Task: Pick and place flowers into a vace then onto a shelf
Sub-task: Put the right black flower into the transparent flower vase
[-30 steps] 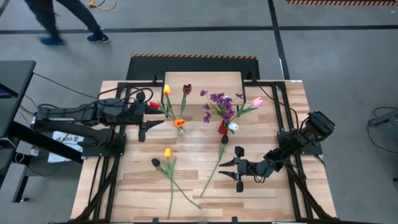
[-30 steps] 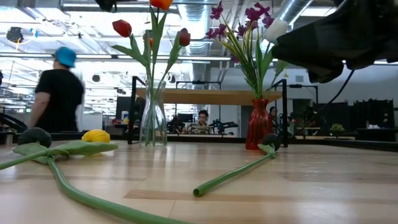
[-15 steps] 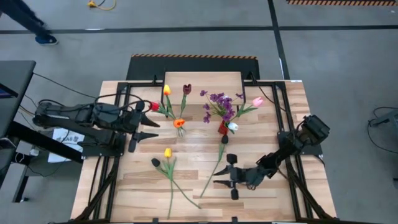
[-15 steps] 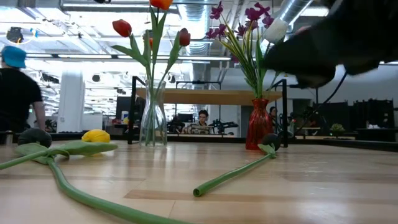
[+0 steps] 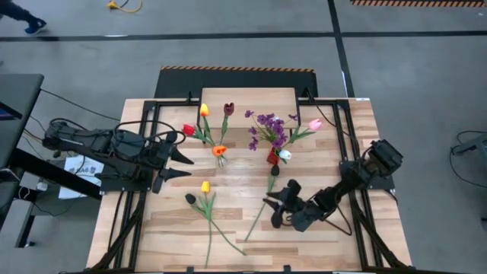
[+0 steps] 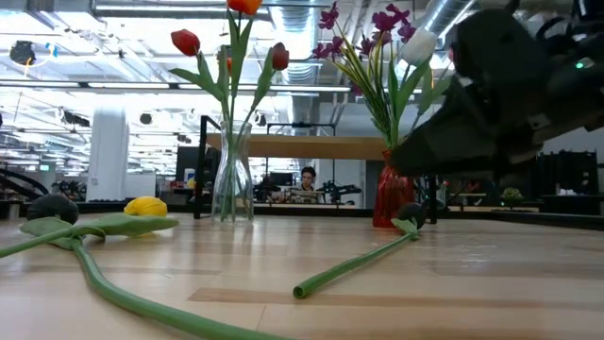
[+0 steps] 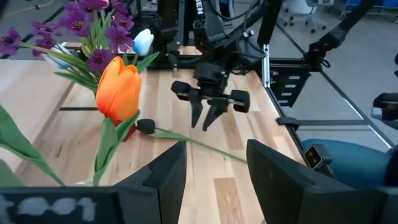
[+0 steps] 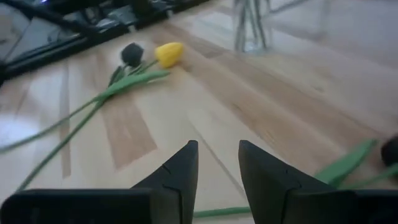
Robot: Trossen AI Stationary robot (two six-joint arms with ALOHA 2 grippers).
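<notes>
A dark-headed tulip lies loose on the table, its long green stem running toward the near edge. My right gripper hovers open just right of that stem, touching nothing; in the left wrist view its fingers point down above the stem. A yellow tulip and another dark tulip lie at the near left. My left gripper stands open and empty left of a clear vase of tulips. A red vase holds purple blossoms, a pink tulip and a white one. The shelf is at the far edge.
Black metal frame rails run along both sides of the table. The two vases stand in the middle of the table's far half, in front of the shelf. Bare wood lies at the near right.
My right gripper has gone toward the table's left and down, rolling its wrist, and now stands close over the loose tulip's stem. My left gripper has swung a little toward the near edge. A person has walked almost out of view at the far left.
</notes>
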